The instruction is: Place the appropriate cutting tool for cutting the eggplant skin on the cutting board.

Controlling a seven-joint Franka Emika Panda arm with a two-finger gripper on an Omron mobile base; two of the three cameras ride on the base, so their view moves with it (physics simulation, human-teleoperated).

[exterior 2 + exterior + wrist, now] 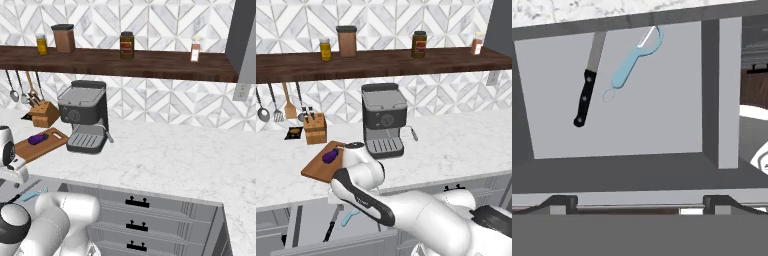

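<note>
A drawer [637,125] stands open under the counter, and I look down into it in the hand view. On its grey floor lies the cutting tool, a light blue peeler [629,62] [350,217] [30,196], with a black-handled knife [587,95] [331,223] beside it. My gripper [640,204] hangs open above the drawer's near edge, apart from both, with nothing between its fingers. On the counter above, the small purple eggplant [331,156] [37,139] rests on the brown cutting board [312,171] [27,150].
An espresso machine [383,120] [85,115] stands right of the board, a wooden knife block [315,131] [44,114] behind it. Utensils hang on the wall at left [276,105]. Jars sit on the dark shelf [381,60]. Closed drawers [135,220] lie to the right.
</note>
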